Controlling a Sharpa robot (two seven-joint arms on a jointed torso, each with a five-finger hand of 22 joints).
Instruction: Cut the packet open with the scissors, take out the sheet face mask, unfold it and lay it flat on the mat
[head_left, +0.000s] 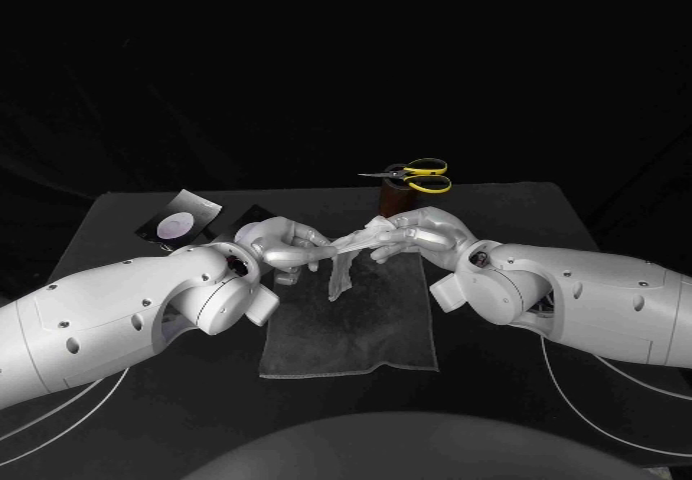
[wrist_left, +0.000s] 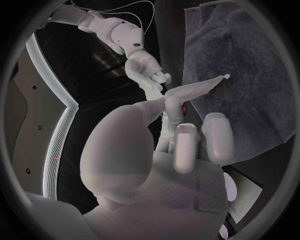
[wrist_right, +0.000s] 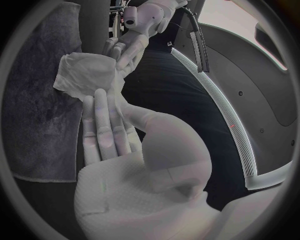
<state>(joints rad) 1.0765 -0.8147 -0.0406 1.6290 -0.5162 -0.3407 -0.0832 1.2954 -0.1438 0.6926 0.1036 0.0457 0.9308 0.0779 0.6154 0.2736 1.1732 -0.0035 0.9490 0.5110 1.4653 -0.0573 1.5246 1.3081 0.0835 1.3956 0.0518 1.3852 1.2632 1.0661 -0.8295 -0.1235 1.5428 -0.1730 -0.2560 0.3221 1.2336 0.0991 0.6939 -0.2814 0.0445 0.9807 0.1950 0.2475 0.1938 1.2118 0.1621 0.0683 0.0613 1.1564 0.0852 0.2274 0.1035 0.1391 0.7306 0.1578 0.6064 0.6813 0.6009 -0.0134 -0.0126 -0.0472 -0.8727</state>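
While the left hand (head_left: 281, 243) and right hand (head_left: 426, 232) each pinch an end of the half-folded mask (head_left: 343, 272), it hangs, seemingly crosswise, over the mat's (head_left: 353, 345) far end.

From my station I see a black counter (head_left: 505, 212) running across the middle of the head view. Its far edge is straight, and its far left and far right corners are just visible. The top is matt and reads dark grey where the light reaches it. It is brightest toward the centre and fades to near black at the near left and near right. Beyond the far edge a black backdrop (head_left: 289, 80) takes up the whole far side. I can make out faint creases in it at left and right.
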